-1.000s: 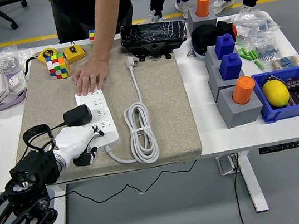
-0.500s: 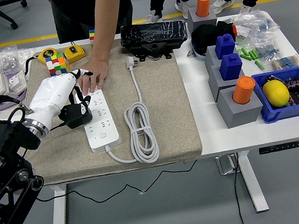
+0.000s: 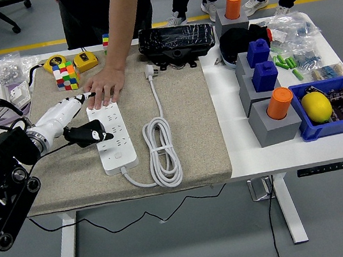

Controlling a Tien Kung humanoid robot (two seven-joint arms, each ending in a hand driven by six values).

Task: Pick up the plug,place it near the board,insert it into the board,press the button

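A white power strip lies lengthways on the tan mat. Its own white cable is coiled to its right. The black plug lies on the strip's left edge, level with the middle sockets and tilted toward them. My left hand reaches in from the left and is open around the plug. Its white fingers point toward the far end of the strip. A person's hand presses flat on that far end. My right arm is out of view.
A Rubik's cube and a yellow tape measure sit at the mat's far left, and a black device at its far edge. Grey blocks with blue and orange pieces and a blue bin holding a lemon stand at the right. Bagged parts lie at the far left.
My left arm swung from the near side of the mat up to the far left, then lowered. The plug stayed on the strip's left edge. The person's hand stayed put.
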